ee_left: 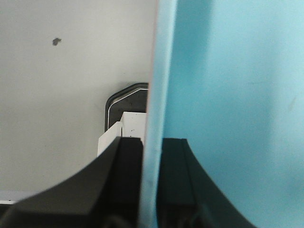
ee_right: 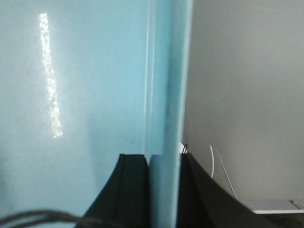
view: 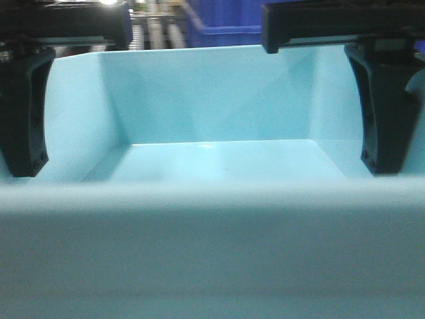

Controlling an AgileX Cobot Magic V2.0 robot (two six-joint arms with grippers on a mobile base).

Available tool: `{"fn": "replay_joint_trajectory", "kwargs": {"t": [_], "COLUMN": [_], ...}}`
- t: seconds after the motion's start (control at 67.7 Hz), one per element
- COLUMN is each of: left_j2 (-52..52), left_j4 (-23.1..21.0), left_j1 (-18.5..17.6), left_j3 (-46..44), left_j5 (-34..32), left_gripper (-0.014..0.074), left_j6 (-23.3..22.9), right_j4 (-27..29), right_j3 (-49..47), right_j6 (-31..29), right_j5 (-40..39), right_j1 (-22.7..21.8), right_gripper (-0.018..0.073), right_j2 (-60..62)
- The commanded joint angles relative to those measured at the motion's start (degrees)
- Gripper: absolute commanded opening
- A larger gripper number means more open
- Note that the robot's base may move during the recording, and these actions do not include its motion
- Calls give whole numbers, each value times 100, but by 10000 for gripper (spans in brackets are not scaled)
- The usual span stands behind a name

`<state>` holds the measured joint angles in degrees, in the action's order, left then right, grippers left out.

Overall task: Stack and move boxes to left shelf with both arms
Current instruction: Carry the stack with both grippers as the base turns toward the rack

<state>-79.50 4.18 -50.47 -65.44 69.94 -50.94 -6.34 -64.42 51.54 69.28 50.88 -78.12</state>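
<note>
left hand (ee_left: 151,183): we pinch the left wall of the blue box (view: 212,100)
right hand (ee_right: 164,190): pinching the right wall, for a level lift

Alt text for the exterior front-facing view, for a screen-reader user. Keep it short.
A light blue tub fills the frame, seen over its blurred near rim into its empty interior. One black finger of the left gripper hangs inside its left wall, and a finger of the right gripper inside its right wall. A dark blue bin shows behind.
</note>
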Motion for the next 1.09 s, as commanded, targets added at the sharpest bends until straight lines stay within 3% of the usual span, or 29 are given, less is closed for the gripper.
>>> {"fn": "replay_joint_trajectory", "kwargs": {"t": [0.0,1.079], "left_j2": [210,210], "left_j4": [171,152], "left_j1": [-41,-41], "left_j3": [-201,-201], "left_j5": [642,642], "left_gripper": [-4,-4], "left_j6": [-67,-67], "right_j4": [-160,-160], "right_j3": [-195,-195], "right_j6": [-43,-43], "right_j5": [321,321], "right_j1": [12,12], "right_gripper": [55,55], "right_j2": [193,193]}}
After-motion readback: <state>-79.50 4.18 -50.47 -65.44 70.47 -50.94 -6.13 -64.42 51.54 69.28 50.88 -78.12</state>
